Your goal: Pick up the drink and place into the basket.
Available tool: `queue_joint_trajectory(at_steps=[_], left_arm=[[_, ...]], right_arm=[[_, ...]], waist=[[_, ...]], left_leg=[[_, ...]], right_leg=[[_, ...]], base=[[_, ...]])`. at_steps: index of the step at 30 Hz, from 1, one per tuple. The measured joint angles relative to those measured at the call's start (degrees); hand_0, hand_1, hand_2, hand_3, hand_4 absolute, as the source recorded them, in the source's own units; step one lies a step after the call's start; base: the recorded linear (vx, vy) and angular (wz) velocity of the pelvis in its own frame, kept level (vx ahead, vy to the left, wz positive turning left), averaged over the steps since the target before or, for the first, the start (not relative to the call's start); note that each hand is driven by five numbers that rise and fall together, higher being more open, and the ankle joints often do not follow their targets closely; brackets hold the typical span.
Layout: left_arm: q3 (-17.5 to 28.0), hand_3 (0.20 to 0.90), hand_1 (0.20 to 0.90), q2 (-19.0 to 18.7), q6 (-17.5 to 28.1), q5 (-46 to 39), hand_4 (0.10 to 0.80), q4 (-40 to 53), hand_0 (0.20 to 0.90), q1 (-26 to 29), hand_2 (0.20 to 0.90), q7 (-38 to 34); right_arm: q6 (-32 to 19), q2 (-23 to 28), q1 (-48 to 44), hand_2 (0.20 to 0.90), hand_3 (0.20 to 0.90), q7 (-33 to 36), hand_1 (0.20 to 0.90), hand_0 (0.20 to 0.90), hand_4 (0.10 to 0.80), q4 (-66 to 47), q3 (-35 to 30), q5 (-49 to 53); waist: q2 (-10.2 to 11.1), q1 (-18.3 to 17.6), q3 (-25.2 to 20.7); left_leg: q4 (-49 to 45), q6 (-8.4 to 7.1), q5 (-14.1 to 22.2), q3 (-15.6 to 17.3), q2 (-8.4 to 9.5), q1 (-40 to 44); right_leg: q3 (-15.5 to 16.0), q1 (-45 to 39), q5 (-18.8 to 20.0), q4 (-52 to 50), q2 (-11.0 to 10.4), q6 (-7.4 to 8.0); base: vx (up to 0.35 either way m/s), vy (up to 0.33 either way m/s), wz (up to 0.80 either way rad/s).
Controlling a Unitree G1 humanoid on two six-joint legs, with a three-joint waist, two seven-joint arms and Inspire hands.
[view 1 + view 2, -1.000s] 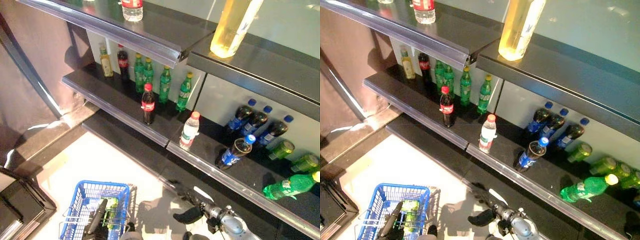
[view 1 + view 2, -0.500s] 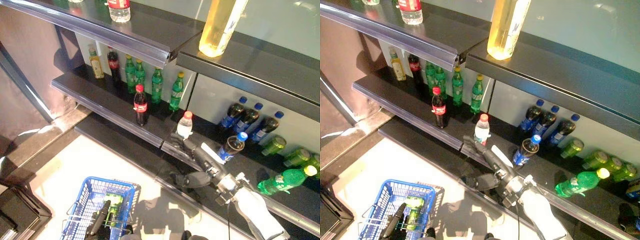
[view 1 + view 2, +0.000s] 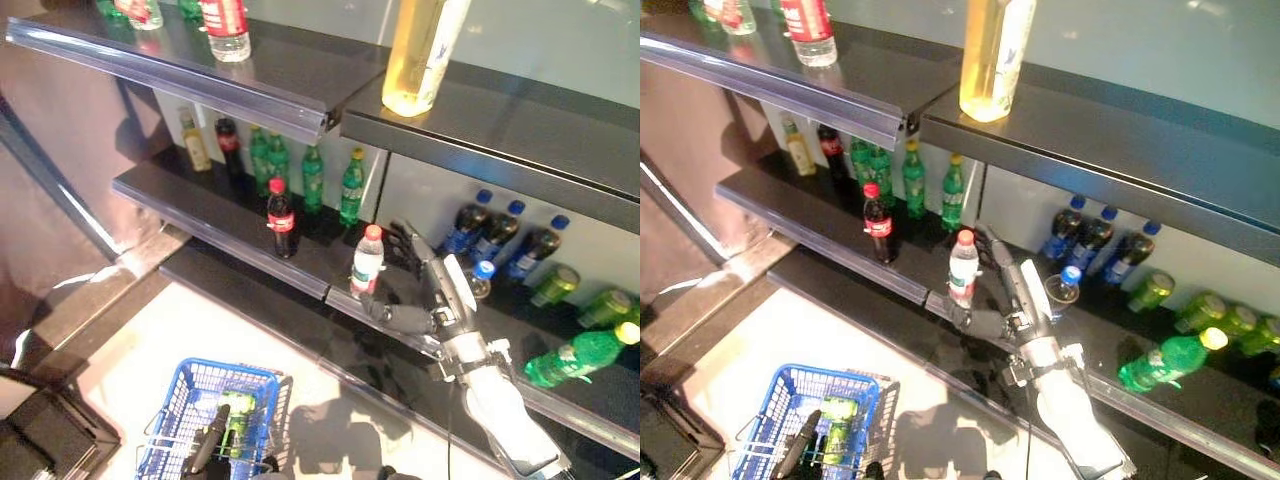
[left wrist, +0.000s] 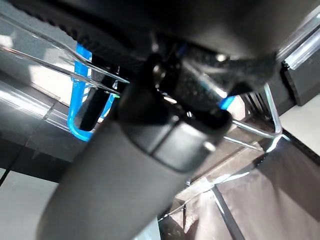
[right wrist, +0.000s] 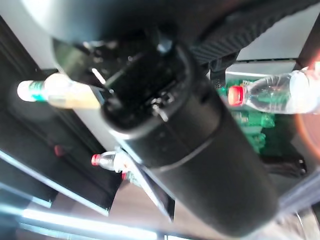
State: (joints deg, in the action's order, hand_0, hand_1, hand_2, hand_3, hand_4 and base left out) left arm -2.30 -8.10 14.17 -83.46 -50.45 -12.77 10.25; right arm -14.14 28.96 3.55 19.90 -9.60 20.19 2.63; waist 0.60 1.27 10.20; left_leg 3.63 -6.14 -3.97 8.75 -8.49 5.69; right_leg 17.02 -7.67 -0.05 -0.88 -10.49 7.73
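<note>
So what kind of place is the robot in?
Probably a shop, or a mock-up of one: long dark shelves lined with rows of drink bottles, and a blue shopping basket on the floor below.

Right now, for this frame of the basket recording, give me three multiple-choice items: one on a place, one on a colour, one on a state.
1. Where is the blue basket?
A. on the top shelf
B. low by the floor, below the shelves
C. on the middle shelf

2. What colour is the cap of the clear bottle next to the right hand?
A. red
B. blue
C. yellow

3. How is the right hand?
A. curled round a can
B. open beside the clear bottle
C. inside the basket

Answers: 1 B, the basket sits low, under the shelves. 2 A, its cap is red. 3 B, the fingers are extended beside the bottle, nothing gripped.
</note>
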Motion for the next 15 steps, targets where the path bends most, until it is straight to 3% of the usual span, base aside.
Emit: queue_joint_trajectory(at_steps=[7, 13, 15], left_arm=[[-1.4, 0.2, 0.3, 1.8, 0.1, -0.2, 0.1, 0.0, 0.3, 1.1, 0.3, 0.0], [-1.6, 0.2, 0.3, 2.3, 0.2, -0.2, 0.1, 0.0, 0.3, 2.7, 0.3, 0.3], [-2.7, 0.2, 0.3, 2.1, 0.3, -0.2, 0.1, 0.0, 0.3, 4.4, 0.3, 0.3]], right_arm=[[4.2, -1.5, -1.5, 0.9, 0.9, 8.7, 0.9, 0.9, 0.8, 4.6, 0.6, 0.1], [7.3, -2.2, -3.7, 0.9, 0.9, 13.3, 0.9, 0.9, 0.8, 4.8, 1.6, 0.2], [8.4, -3.2, -5.9, 0.9, 0.9, 18.9, 0.9, 0.9, 0.8, 4.9, 1.5, 0.0]], waist=[[-2.6, 0.8, 1.7], [-3.2, 1.8, 4.0], [-3.1, 1.7, 5.5]], left_leg=[[-3.1, 0.71, 0.8, 0.0, 1.19, -2.3], [-5.5, 1.26, 1.7, -0.7, 2.45, -3.4], [-7.4, 1.58, 1.9, -1.4, 3.01, -5.0]], right_leg=[[1.6, 0.9, -1.7, -3.3, -2.2, 0.83], [2.8, 0.7, -2.4, -4.9, -3.2, 1.39], [3.1, 1.0, -3.8, -7.1, -4.3, 1.79]], base=[[0.056, 0.076, 0.18], [0.084, 0.074, 0.13], [0.037, 0.061, 0.45]])
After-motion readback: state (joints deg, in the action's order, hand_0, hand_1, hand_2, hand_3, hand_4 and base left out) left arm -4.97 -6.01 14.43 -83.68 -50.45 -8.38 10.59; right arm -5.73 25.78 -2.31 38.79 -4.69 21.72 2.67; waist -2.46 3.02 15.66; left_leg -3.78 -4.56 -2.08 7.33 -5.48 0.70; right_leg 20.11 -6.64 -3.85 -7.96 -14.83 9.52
